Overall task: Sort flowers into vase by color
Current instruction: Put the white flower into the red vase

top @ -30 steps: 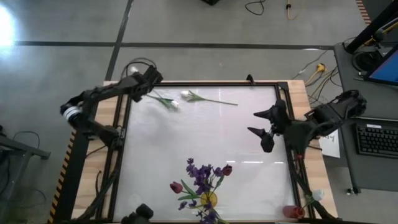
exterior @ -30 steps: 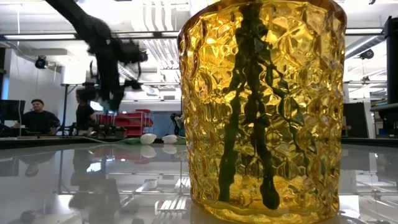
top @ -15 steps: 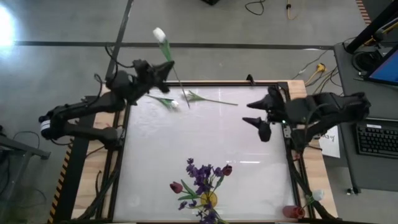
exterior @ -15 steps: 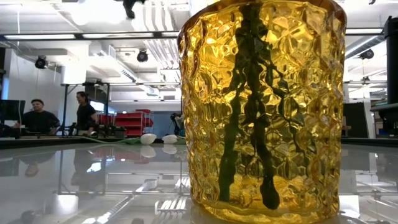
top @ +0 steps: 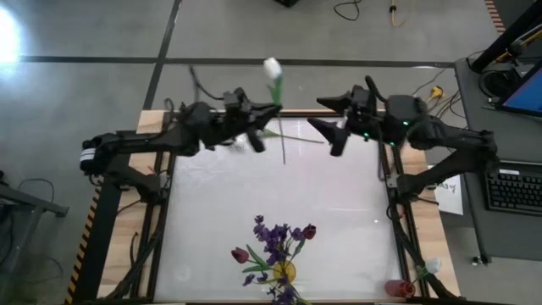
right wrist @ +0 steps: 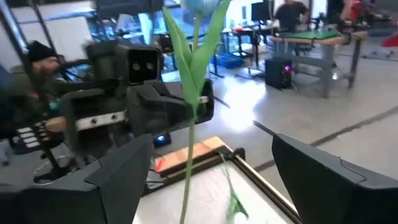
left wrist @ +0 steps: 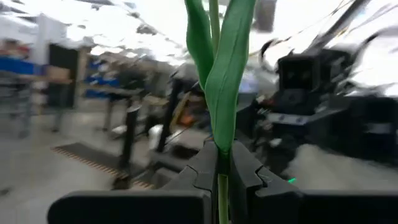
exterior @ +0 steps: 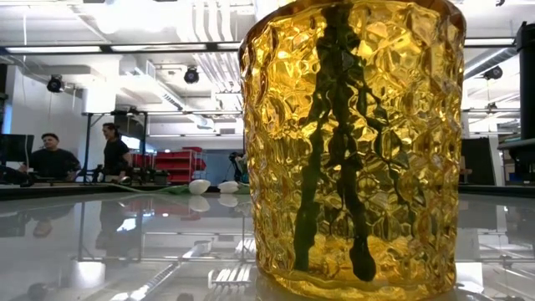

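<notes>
My left gripper is shut on a white tulip and holds it up over the table's far edge. The bud shows pale at the top of the right wrist view, with green leaves below it. My right gripper is open and level, facing the tulip from the right with a gap between them. Two more white tulips lie on the table by the far edge; their buds show in the low view. A yellow glass vase at the near edge holds purple sprigs and dark red tulips. My left gripper pinches the tulip's stem between its two fingers, just below where the leaves fork. The fingers come level from the table's left and lie across the stem. The tulip is lifted clear and stands upright, with its lower stem hanging below the fingers.
A white bud and a small red object sit off the table's near right corner. People are in the room beyond the far edge. A keyboard lies to the right of the table frame.
My left gripper has taken a white tulip off the table at the far edge, lifted it clear and carried it to the right, so that it now stands upright in the air. My right gripper has moved toward the far edge and left, toward the tulip.
</notes>
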Controlling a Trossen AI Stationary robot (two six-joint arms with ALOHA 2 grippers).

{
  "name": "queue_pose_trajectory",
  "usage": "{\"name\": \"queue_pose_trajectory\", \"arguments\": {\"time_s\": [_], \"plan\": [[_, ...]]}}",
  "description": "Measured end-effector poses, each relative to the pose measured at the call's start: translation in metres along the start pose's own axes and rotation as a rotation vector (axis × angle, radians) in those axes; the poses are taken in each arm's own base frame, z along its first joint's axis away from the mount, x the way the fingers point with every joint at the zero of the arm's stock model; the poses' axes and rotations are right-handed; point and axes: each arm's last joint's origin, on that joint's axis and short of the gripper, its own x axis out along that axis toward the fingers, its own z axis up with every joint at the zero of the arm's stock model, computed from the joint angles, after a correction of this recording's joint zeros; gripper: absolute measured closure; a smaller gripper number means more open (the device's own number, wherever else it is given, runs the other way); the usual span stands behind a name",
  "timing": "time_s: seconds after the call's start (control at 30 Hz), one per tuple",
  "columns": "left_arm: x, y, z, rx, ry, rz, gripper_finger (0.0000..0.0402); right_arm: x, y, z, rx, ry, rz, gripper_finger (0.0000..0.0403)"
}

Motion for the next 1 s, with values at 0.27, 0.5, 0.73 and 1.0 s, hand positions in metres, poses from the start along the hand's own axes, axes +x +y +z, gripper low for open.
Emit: {"name": "queue_pose_trajectory", "arguments": {"time_s": [0.27, 0.5, 0.73, 1.0], "plan": [[0.045, -0.03, -0.007, 0.146, 0.126, -0.003, 0.0402, 0.015, 0.0, -0.005, 0.007, -0.003, -0.046, 0.0076], [0.059, -0.042, -0.002, 0.179, 0.129, -0.014, 0.0401, 0.009, -0.004, 0.002, 0.053, -0.064, -0.136, 0.0078], [0.064, -0.043, -0.009, 0.18, 0.147, -0.015, 0.0401, 0.011, -0.001, 0.005, 0.023, -0.095, -0.069, 0.0088], [0.063, -0.042, -0.007, 0.179, 0.141, 0.011, 0.0401, 0.01, -0.001, 0.006, 0.043, -0.101, -0.073, 0.0213]]}}
